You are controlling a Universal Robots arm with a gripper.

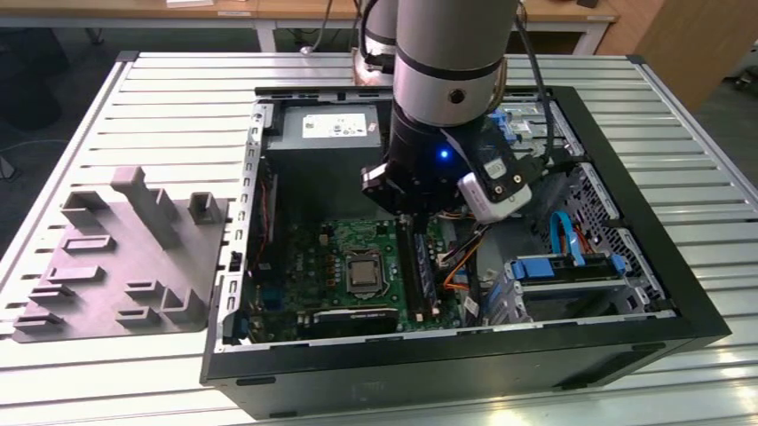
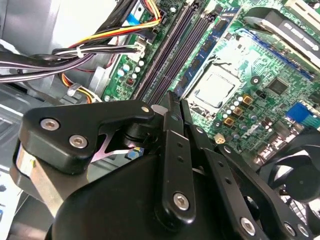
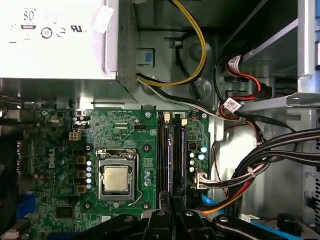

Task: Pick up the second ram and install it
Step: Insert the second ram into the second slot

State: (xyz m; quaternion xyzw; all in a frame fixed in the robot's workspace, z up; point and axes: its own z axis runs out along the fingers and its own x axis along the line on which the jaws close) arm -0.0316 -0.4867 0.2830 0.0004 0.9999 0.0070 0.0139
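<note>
In the exterior view, an open black computer case (image 1: 474, 355) is seen lying near the middle of a ribbed silver metal surface (image 1: 177, 98). A grey moulded plastic tray (image 1: 119, 266) is set by the surface's edge on the exterior view's left. A silver-grey robot arm (image 1: 450, 53) is extended down into the case, and its black fingers (image 1: 409, 220) are held just above the long memory slots of the green motherboard (image 1: 314, 257). In the second wrist view, the fingers (image 2: 172, 145) are seen drawn almost together, with only a thin slit between them and nothing visibly clasped. Just beyond their tips, the second ram (image 2: 204, 50), a long, thin dark blue memory stick, is seen standing on edge in the slot nearest the square silver processor socket (image 2: 212, 90); contact with it cannot be made out. In the first wrist view, the fingers (image 3: 161, 217) are found over the near ends of the parallel slots, between the socket (image 3: 116, 180) and a bundle of black cables (image 3: 280, 155).
</note>
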